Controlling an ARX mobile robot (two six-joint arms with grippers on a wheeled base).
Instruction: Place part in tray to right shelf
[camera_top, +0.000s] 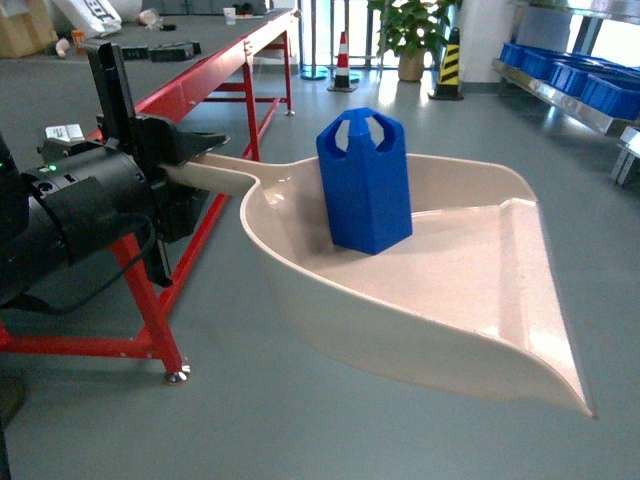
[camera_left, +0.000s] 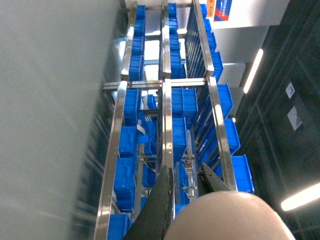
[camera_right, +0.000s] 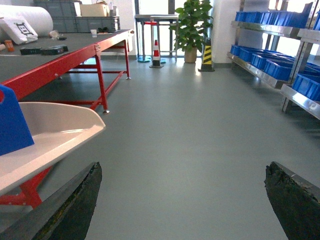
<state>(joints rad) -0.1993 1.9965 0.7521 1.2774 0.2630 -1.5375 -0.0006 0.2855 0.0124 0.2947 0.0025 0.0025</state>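
**A:** You're out on open grey floor (camera_top: 300, 420), with the red-framed table (camera_top: 200, 100) to your left and the steel right shelf (camera_right: 280, 85), loaded with blue crates (camera_right: 272, 67), well off to your right. Nothing is near the rack yet.

**B:** Where's the part?

**A:** The part (camera_top: 366, 180) stands upright inside the tray (camera_top: 480, 300), on the floor of the scoop toward its back wall, cut-out top upward. It looks free-standing, so I'd judge a tilt could slide or topple it.

**B:** And my grippers?

**A:** Your left gripper (camera_top: 175, 150) is clamped on the tray's handle (camera_top: 215, 170), carrying the whole thing in the air. Your right gripper (camera_right: 182, 200) is spread wide with nothing between its fingers (camera_right: 75, 205), pointing at bare floor.

**B:** How do I carry this well?

**A:** Keep the scoop level, or with the lip a touch high, and turn toward the shelf slowly. All the load hangs off one end of the handle, so a jerk will swing it.

**B:** Which way is it pointing?

**A:** In the head view the tray's long axis runs from the handle at upper left to the wide lip (camera_top: 570, 360) at lower right. The part's long axis is vertical.
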